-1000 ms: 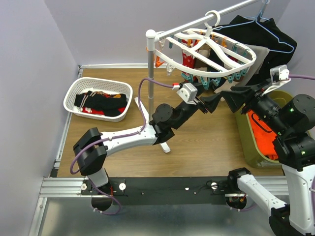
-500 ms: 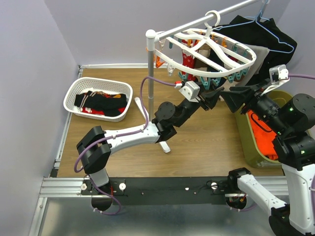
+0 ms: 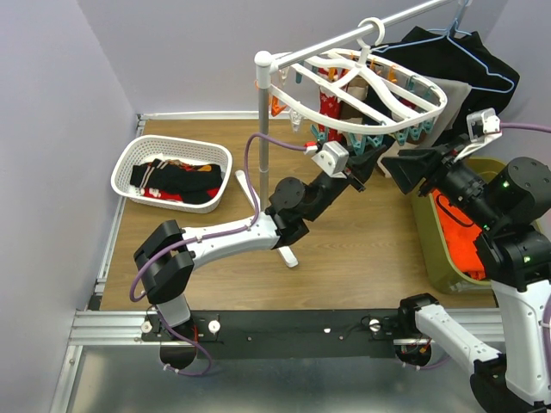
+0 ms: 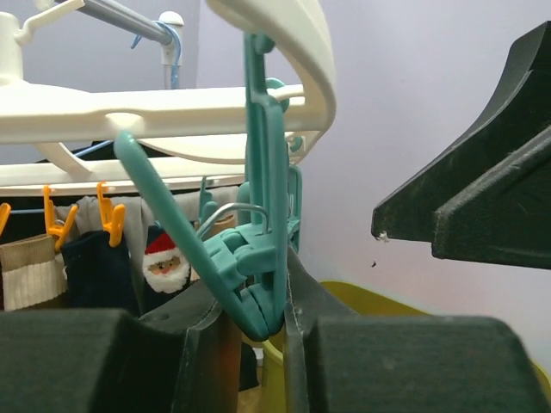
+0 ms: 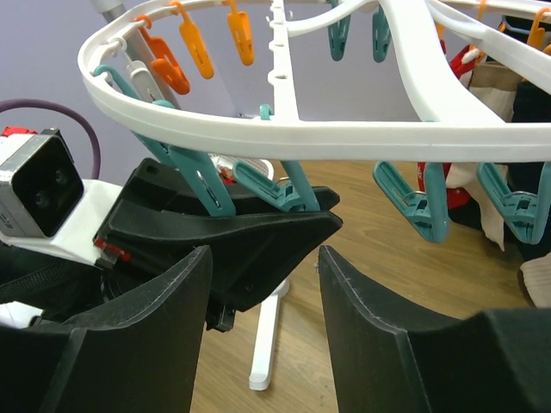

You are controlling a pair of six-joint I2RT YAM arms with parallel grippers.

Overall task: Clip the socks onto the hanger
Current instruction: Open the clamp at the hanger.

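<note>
The white oval hanger (image 3: 428,110) hangs from the rail, with teal and orange clips under it. My left gripper (image 3: 357,169) is raised under its near rim and shut on a teal clip (image 4: 258,258), one finger on each side; this grip also shows in the right wrist view (image 5: 288,194). Several socks hang clipped at the hanger's far side (image 3: 330,101), one with a Santa pattern (image 4: 164,258). More black and red socks (image 3: 176,179) lie in the basket. My right gripper (image 3: 413,168) is open and empty, just right of the left gripper, below the hanger (image 5: 301,138).
A white lattice basket (image 3: 129,163) sits at the back left. The rack's pole (image 3: 263,129) and white foot (image 5: 267,344) stand mid-table. An olive bin (image 3: 430,249) with orange cloth (image 3: 452,228) is on the right. A black garment on a blue wire hanger (image 3: 456,60) hangs behind.
My left gripper has stayed at the hanger's near rim and closed around a teal clip. My right gripper has barely moved, still open.
</note>
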